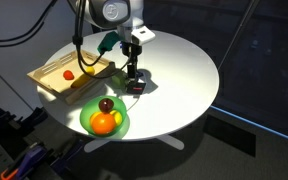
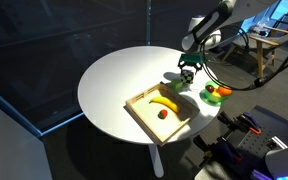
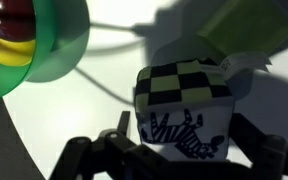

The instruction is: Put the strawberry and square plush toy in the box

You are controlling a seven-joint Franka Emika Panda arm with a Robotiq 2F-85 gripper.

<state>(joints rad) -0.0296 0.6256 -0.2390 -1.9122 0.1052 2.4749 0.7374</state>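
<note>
White table (image 1: 184, 60), plush toy (image 3: 184, 112) between spread fingers (image 3: 94, 158)

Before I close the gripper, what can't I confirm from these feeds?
- Square plush toy: in the first exterior view the open gripper hides most of it, and no view shows whether the fingers touch it.
- Green bowl: in the wrist view it is blurred and cut off by the left edge.
- Strawberry in the box: too small in both exterior views for any detail.
</note>
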